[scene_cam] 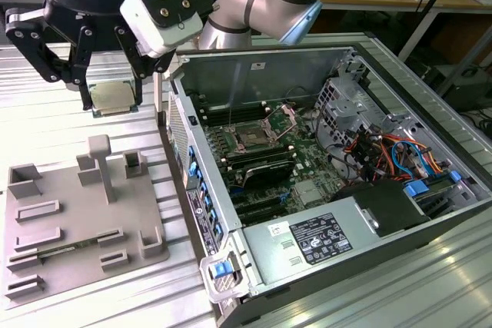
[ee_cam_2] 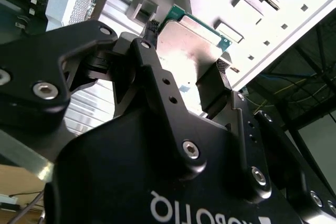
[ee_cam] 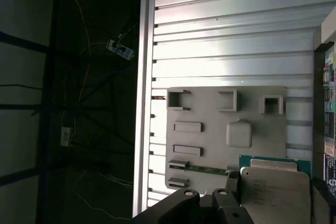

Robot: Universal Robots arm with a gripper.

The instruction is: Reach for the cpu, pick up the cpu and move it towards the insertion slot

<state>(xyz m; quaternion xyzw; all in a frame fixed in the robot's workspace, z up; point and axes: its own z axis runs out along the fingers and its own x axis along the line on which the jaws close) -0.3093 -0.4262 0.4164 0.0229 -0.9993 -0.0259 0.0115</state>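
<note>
My gripper (scene_cam: pixel 112 91) is shut on the cpu (scene_cam: pixel 114 98), a thin silvery square chip with a green edge. It holds the chip in the air above the ribbed metal table, at the exterior view's left of the open computer case. In the second wrist view the black fingers (ee_cam_2: pixel 211 88) clamp two opposite edges of the cpu (ee_cam_2: pixel 190 38). The first wrist view shows the cpu (ee_cam: pixel 274 184) hanging over a corner of the grey fixture plate (ee_cam: pixel 210 145). The insertion slot (scene_cam: pixel 253 137) lies inside the case on the green board, its metal frame and lever raised.
The grey fixture plate (scene_cam: pixel 73 224) with raised blocks lies on the table below the gripper. The case's near wall (scene_cam: pixel 178 124) stands between the gripper and the socket. Cables, drive cage and power supply (scene_cam: pixel 323 236) fill the case's right side.
</note>
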